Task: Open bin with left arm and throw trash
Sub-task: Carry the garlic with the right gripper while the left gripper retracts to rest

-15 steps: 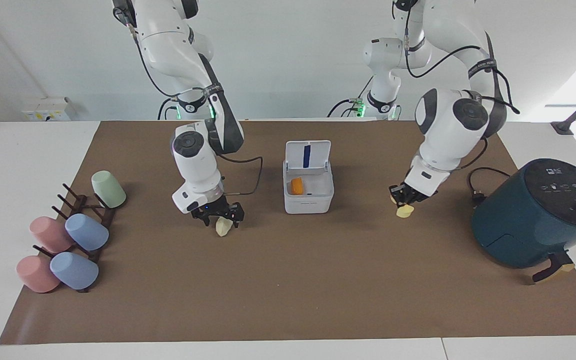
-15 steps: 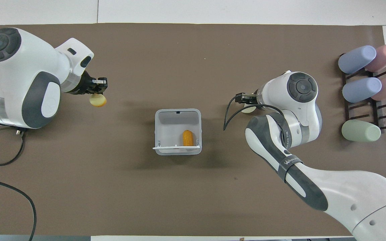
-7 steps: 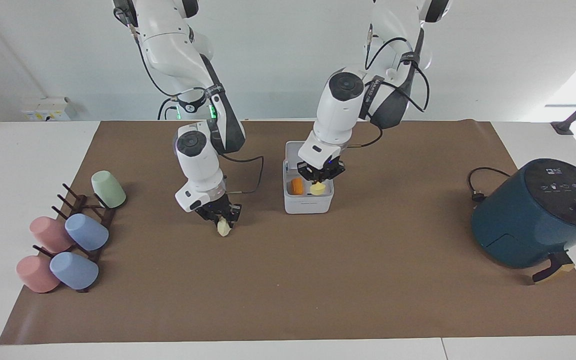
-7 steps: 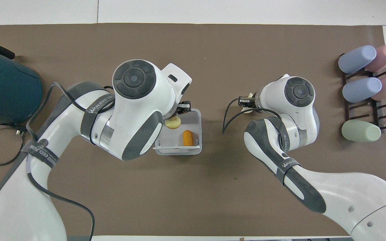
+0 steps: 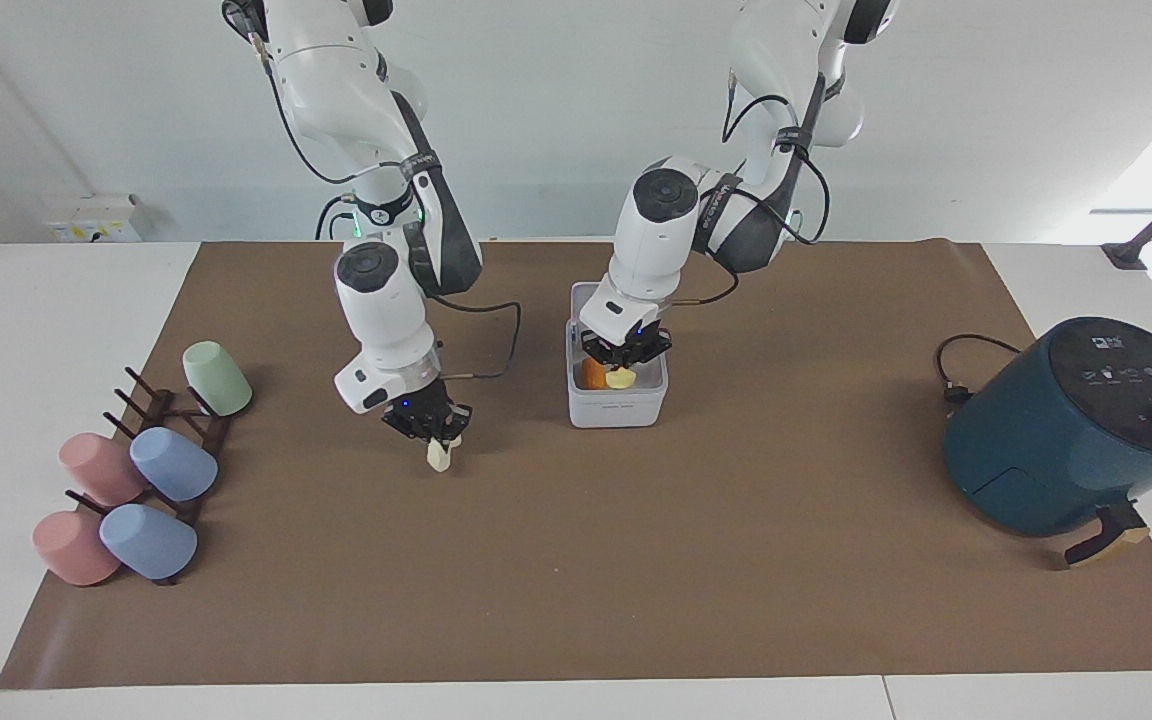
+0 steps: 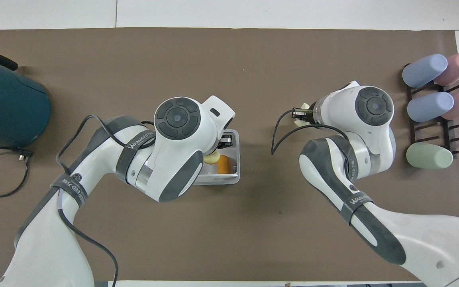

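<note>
The white bin stands mid-table with its lid up, mostly hidden by the left arm. An orange piece of trash lies inside it. My left gripper is down in the bin's opening, shut on the yellow piece of trash, which hangs beside the orange one. In the overhead view the left gripper covers much of the bin, with the yellow piece and the orange piece showing. Toward the cup rack, my right gripper is shut on the pale cream piece of trash, just above the mat.
A dark-teal air fryer with its cable stands at the left arm's end of the table. A wooden rack with several pastel cups lies at the right arm's end. Brown mat covers the table.
My left arm carried the yellow piece from beside the air fryer into the bin's opening. My right gripper shut on the cream piece and lifted it slightly.
</note>
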Controlling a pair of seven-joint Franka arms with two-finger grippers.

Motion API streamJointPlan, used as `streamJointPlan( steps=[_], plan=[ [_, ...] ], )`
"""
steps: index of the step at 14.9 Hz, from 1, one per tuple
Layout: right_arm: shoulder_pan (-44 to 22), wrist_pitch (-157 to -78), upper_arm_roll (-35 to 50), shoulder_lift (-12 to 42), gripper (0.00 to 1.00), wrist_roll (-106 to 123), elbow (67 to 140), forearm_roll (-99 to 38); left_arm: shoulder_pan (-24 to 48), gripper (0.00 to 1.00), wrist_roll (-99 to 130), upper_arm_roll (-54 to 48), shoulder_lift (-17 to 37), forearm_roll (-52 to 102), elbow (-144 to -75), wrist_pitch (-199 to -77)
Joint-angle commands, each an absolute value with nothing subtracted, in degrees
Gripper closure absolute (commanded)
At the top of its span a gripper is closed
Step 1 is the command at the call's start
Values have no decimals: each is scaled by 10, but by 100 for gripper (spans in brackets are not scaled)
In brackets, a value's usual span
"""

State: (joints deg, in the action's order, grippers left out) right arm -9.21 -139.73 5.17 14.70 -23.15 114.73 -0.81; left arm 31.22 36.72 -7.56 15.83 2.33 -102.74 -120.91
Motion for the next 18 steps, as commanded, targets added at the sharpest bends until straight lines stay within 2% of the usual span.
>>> streamJointPlan(
  steps=[1, 6, 11, 14, 18],
  plan=[
    [-80, -1336, 57, 85, 100, -229, 1158, -4, 320, 1, 369, -69, 140, 26, -1048, -1216],
    [-80, -1222, 56, 20, 100, -227, 1137, -5, 322, 0, 369, -70, 136, 25, -1038, -1190],
    [-87, -1167, 58, -36, 100, -227, 1132, -12, 320, 0, 367, -71, 125, 26, -1009, -1145],
    [-101, -1155, 60, -40, 100, -233, 1122, -15, 303, 0, 362, -62, 105, 38, -987, -1115],
    [-151, -1165, 60, -29, 100, -291, 1108, -44, 224, 0, 353, -69, 86, 38, -932, -1062]
  ],
)
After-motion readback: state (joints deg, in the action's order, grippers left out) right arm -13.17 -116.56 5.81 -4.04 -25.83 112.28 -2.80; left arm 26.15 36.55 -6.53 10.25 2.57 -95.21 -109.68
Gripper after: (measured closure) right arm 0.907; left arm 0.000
